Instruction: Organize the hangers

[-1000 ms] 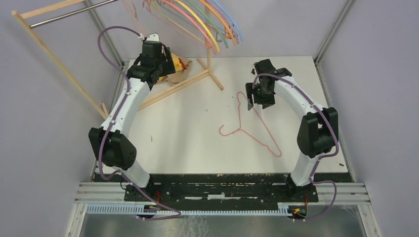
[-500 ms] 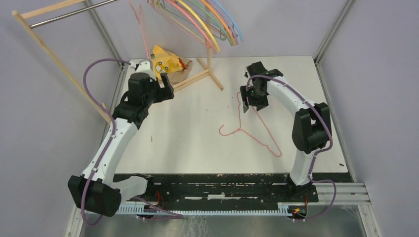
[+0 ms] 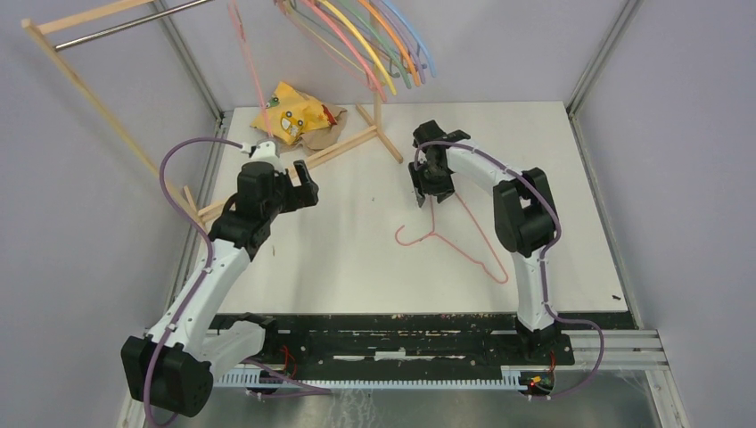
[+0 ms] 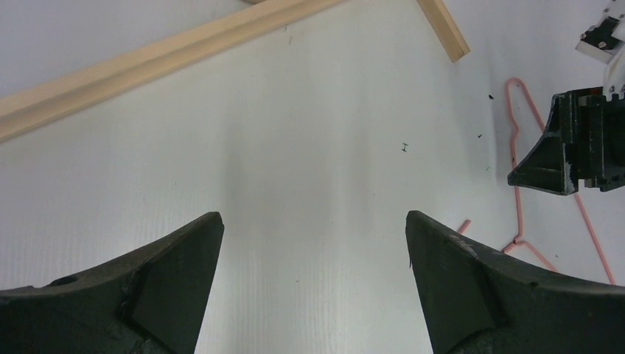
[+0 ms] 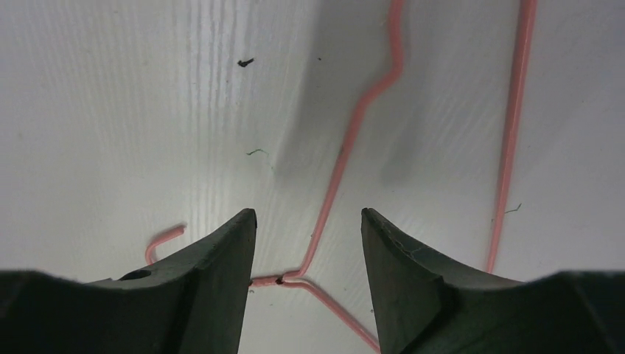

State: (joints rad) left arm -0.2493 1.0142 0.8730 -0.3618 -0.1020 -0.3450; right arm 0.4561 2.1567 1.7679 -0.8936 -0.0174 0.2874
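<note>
A pink hanger [image 3: 455,234] lies flat on the white table, its hook to the left. My right gripper [image 3: 426,192] is open and hovers just above it. In the right wrist view the hanger's far shoulder lies between the jaws [image 5: 308,214], untouched. Several coloured hangers [image 3: 374,40] hang on the rack at the top, and one pink hanger [image 3: 250,62] hangs apart to their left. My left gripper [image 3: 306,185] is open and empty over bare table [image 4: 313,217]. The left wrist view shows the pink hanger [image 4: 516,133] and the right gripper at its right edge.
The wooden-framed rack [image 3: 89,89] with its metal rail [image 3: 134,22] stands at the back left. Its foot beam [image 3: 339,147] lies across the table's far left, also in the left wrist view [image 4: 147,59]. A yellow cloth [image 3: 290,111] sits behind the beam.
My left arm has drawn back from the rack and come down toward the table's middle, gripper open. My right gripper has moved left, over the pink hanger's far shoulder.
</note>
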